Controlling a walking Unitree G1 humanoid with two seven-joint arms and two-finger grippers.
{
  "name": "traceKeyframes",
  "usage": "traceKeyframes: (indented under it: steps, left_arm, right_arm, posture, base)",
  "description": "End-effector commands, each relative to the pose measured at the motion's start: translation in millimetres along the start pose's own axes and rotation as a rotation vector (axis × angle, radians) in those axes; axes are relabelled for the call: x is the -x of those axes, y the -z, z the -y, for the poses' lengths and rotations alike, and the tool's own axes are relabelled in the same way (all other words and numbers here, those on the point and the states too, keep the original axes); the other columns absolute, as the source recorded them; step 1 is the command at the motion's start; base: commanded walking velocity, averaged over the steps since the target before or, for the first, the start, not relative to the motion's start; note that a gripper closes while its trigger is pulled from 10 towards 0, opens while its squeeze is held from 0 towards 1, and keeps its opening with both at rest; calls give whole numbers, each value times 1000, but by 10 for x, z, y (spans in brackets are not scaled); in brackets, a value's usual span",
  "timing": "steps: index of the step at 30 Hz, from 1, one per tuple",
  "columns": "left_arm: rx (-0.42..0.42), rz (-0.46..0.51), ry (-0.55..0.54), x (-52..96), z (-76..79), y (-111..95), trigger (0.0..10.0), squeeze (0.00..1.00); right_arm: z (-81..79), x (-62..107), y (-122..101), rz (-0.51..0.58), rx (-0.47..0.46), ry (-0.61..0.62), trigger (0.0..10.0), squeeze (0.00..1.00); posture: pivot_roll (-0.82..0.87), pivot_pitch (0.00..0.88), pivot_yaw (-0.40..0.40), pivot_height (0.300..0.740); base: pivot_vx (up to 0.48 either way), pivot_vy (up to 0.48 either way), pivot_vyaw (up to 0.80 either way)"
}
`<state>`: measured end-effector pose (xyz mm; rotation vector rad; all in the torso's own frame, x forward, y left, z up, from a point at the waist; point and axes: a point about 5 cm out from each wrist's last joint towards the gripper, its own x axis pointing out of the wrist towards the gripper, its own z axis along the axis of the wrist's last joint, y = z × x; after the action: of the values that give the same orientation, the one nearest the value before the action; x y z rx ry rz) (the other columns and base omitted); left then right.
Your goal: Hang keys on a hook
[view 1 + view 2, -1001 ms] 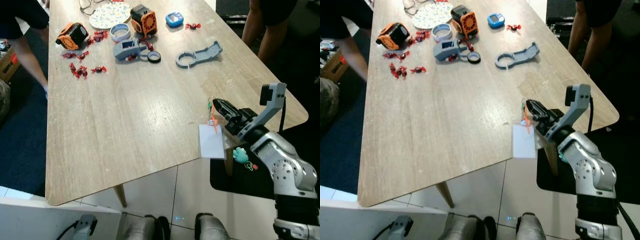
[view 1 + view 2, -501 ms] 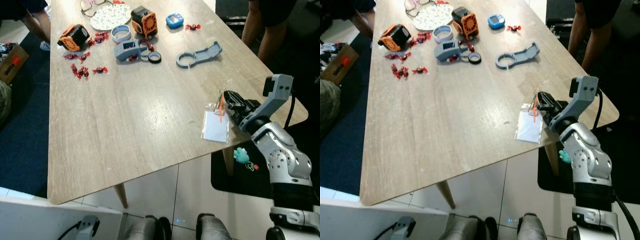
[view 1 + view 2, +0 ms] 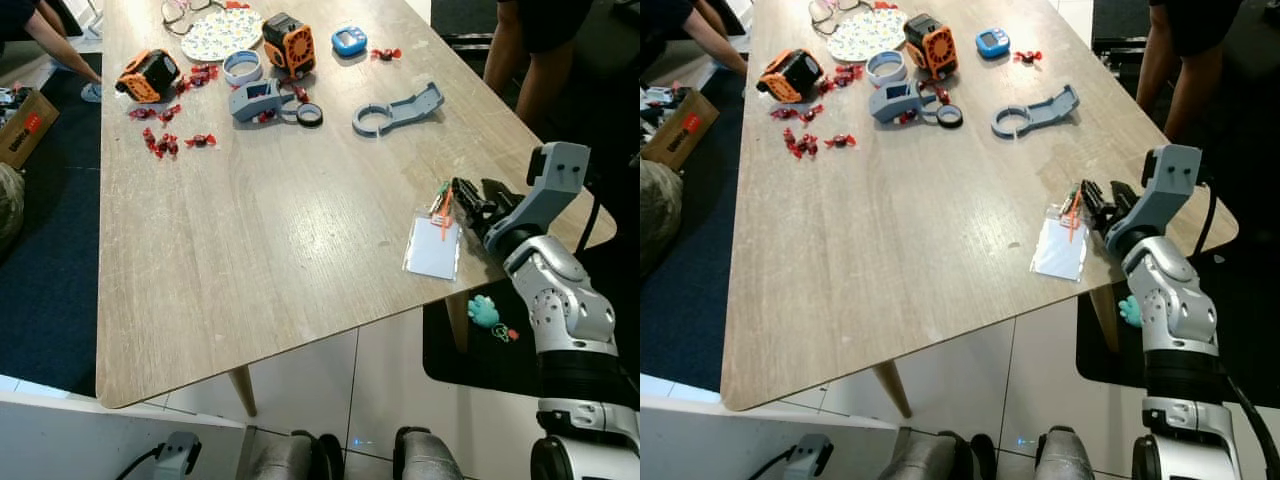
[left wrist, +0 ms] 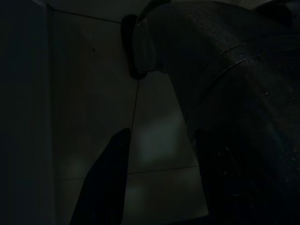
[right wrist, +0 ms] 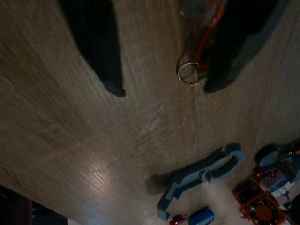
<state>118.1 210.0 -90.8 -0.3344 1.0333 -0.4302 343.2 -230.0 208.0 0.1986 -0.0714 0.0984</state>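
Our right gripper stands spread open over the table, key ring beside one finger.

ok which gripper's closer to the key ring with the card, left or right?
Right. The right gripper is at the key ring by the table's near right edge, fingers open, one fingertip beside it. The left gripper hangs idle over dark floor tiles, away from the table.
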Motion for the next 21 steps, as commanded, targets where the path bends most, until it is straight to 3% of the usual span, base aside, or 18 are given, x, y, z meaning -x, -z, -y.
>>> traceKeyframes:
  steps: [1, 8, 9, 10, 13, 14, 19, 20, 21]
  left_arm:
    - [32, -49, -5, 40, 5, 177, 10000, 0]
    - [30, -50, 3, 34, 14, 176, 10000, 0]
    - [30, -52, 5, 35, 16, 183, 10000, 0]
    - [31, -55, 6, 37, 17, 192, 10000, 0]
    - [31, -57, 6, 39, 17, 199, 10000, 0]
    - [28, -65, 10, 40, 23, 215, 10000, 0]
    - [22, -70, 16, 39, 28, 218, 10000, 0]
    - [16, -74, 21, 36, 32, 216, 10000, 0]
    - [16, -74, 21, 36, 32, 216, 10000, 0]
  right_arm:
    - [22, 25, 104, -43, -48, 5, 10000, 1000]
    - [-138, 49, 60, -45, -140, -111, 10000, 1000]
    - [-183, 57, 21, -42, -162, -138, 10000, 345]
    - [-206, 60, -9, -41, -171, -148, 10000, 149]
    - [-218, 62, -28, -40, -174, -151, 10000, 149]
    - [-193, 46, -27, -57, -182, -109, 10000, 0]
    - [-159, 25, 17, -99, -211, -46, 10000, 0]
    - [-152, 18, 116, -184, -277, 9, 10000, 0]
    - [-152, 18, 116, -184, -277, 9, 10000, 0]
  posture:
    - [-190, 241, 198, 740]
    - [-190, 241, 198, 740]
    - [-190, 241, 198, 740]
    - [-192, 244, 197, 740]
    - [-192, 244, 197, 740]
    - [-192, 244, 197, 740]
    - [-192, 244, 197, 740]
    - [-191, 242, 195, 740]
    - [-191, 242, 195, 740]
  base:
    - [0, 0, 0]
    - [0, 0, 0]
    - [0, 0, 0]
    - [0, 0, 0]
    - [0, 0, 0]
    - [0, 0, 0]
    - [0, 0, 0]
    - [0, 0, 0]
    - [0, 0, 0]
